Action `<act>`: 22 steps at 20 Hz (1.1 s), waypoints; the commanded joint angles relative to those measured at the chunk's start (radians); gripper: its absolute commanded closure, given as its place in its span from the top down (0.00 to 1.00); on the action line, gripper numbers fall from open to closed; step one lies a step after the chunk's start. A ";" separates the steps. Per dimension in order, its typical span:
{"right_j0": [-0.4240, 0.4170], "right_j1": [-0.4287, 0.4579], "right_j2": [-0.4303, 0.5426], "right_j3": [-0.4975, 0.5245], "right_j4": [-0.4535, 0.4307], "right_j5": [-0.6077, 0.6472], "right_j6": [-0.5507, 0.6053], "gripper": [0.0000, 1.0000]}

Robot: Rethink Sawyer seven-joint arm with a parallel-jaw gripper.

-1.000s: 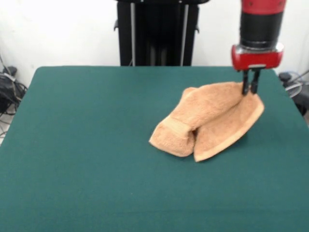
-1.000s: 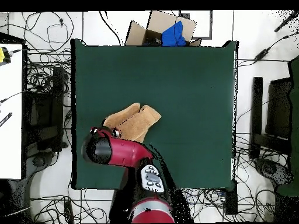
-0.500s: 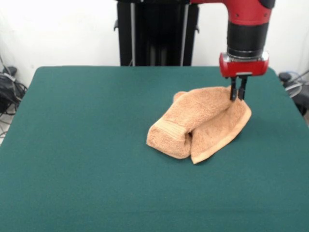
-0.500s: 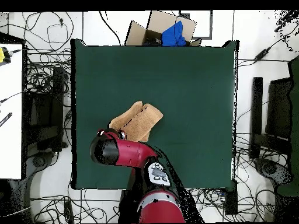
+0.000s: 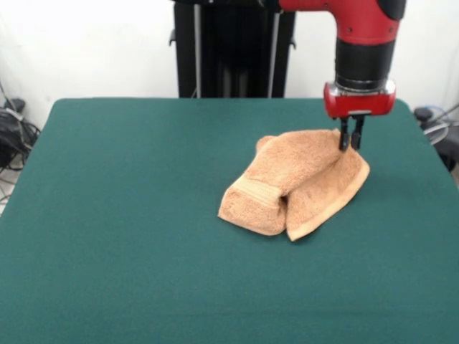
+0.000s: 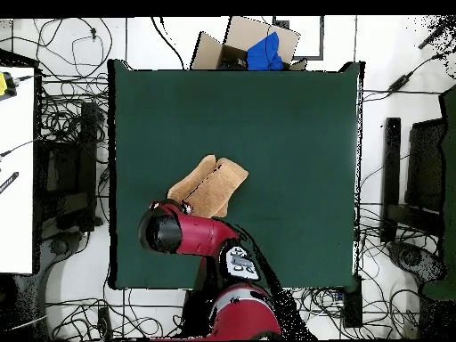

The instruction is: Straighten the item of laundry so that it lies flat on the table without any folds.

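Your arm hangs straight down at the far right of the table (image 5: pixel 107 215), its gripper (image 5: pixel 350 142) pinched shut on the towel's (image 5: pixel 297 183) far right corner. The towel lies bunched and folded right of centre, long axis running near-left to far-right.

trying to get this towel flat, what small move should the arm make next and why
Probably lift the pinched far corner a little and draw it outward, away from the bundle. The gripper has its jaws closed on the towel at that corner, while the rest lies doubled over in two thick folds on the table. Pulling the held edge should start to open those layers.
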 commanded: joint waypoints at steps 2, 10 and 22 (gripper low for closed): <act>0.005 0.039 -0.006 -0.041 -0.032 -0.067 0.164 0.00; 0.028 0.097 -0.008 -0.084 -0.010 -0.110 0.178 0.00; 0.060 0.175 -0.018 -0.185 0.027 -0.128 0.184 0.00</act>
